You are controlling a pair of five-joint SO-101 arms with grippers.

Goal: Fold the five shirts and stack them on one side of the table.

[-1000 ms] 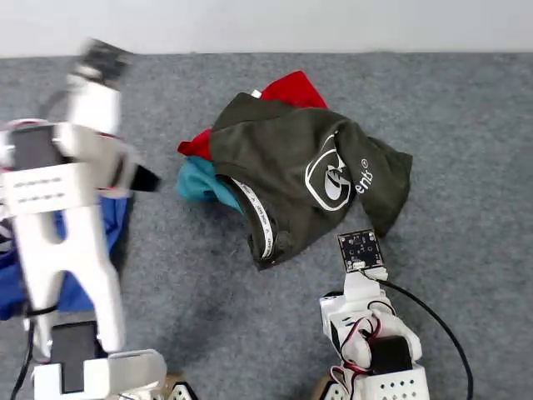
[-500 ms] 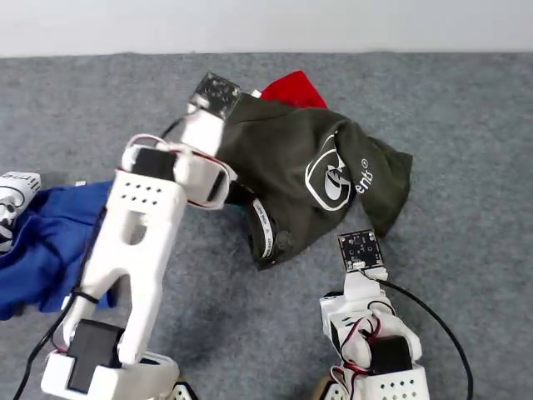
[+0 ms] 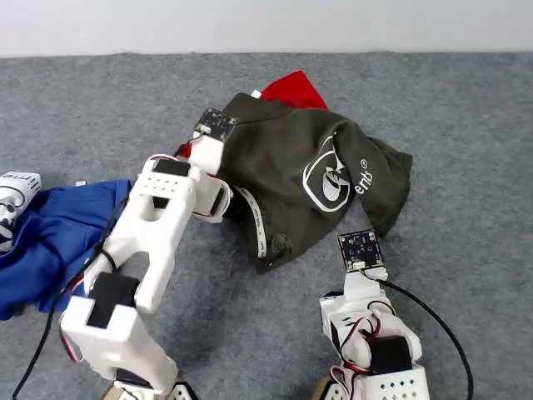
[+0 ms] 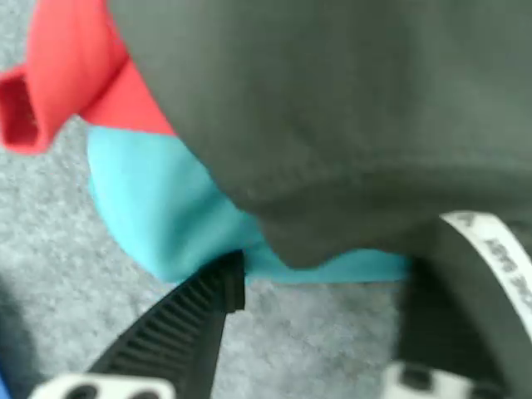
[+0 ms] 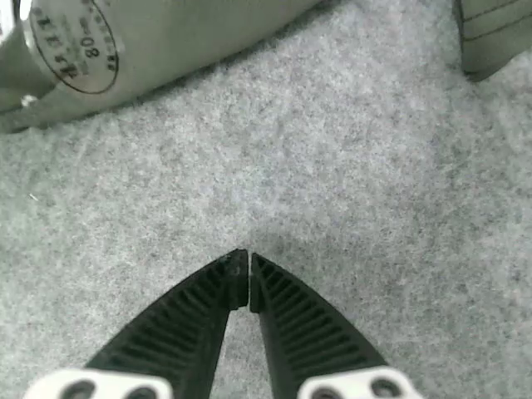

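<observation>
Left wrist view: left jaws wide apart at teal shirt (image 4: pixel 143 201), gripping nothing; right jaws closed, empty.

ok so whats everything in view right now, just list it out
dark green shirt: 1, dark green with a white logo, crumpled on top of the pile mid-table
red shirt: 1, red, under the dark green shirt, poking out at the far side
teal shirt: 1, teal, under the dark green shirt's edge, next to the red shirt
blue shirt: 1, blue, at the table edge on the left arm's side
white cloth: 1, white with dark print, at that same edge, beside the blue shirt
table: 1, grey
left arm: 1, white, at the pile, jaws open at the teal shirt's edge
right arm: 1, white, near edge, jaws shut over bare table
</observation>
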